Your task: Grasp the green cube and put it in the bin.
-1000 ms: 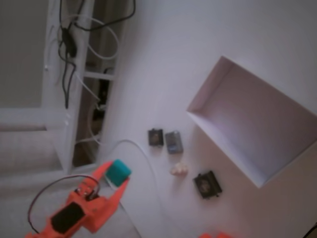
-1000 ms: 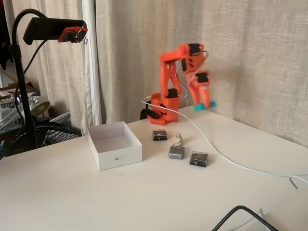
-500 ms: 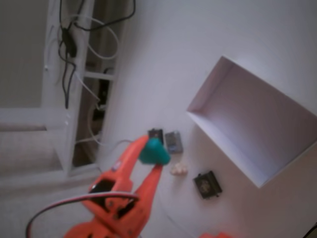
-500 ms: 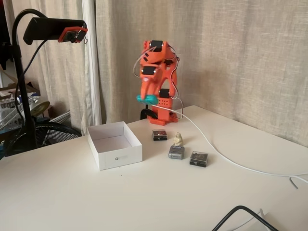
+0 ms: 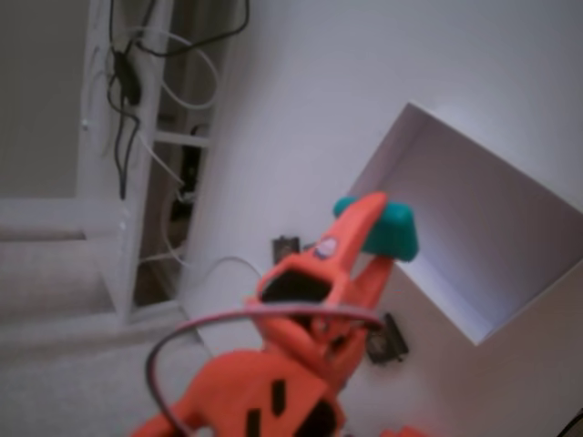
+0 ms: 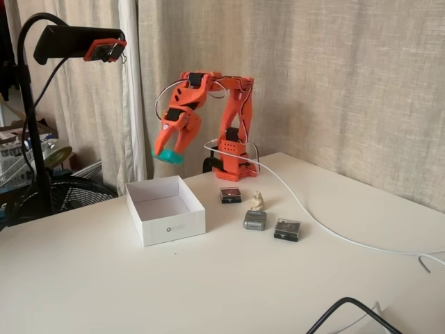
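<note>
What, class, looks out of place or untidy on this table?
Nothing is spilled or broken. The only clutter: three small dark gadgets, a pale lump and a loose white cable beside the white box.

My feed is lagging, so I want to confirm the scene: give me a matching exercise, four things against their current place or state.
Things:
1. cube
2. bin
3. tool
4. white cable

States:
A. lies across the table
B. held in the air above the bin
C. sits on the table, nothing inside
D. shut on the cube

Pairs: 1-B, 2-C, 3-D, 4-A
</note>
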{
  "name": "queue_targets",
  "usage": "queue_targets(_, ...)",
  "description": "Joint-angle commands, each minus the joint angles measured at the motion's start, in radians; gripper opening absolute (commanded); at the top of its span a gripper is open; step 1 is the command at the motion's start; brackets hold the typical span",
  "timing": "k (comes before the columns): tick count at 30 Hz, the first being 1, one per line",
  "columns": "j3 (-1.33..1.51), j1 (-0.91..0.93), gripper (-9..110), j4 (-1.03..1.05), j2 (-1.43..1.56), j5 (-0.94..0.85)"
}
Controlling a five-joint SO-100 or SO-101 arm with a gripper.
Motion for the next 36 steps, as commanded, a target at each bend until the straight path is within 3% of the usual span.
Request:
queue_targets(1,-0.044,0.025,55,-0.015,-0.006,-0.026)
queue_targets(2,-0.044,0.023,59,-0.008,-0.008,-0.026)
queue_targets(12,-0.044,-0.091,59,0.049,0.002,-0.038)
queue_targets(16,-0.035,-0.333,59,0.092,0.087,-0.048)
queue_targets(27,0.08,-1.273,59,-0.041,0.422,-0.02)
queue_targets(30,0.227,-1.39,61,-0.044,0.569,-0.018)
queue_targets(36,0.517,-1.413,61,-0.021,0.839,-0.025)
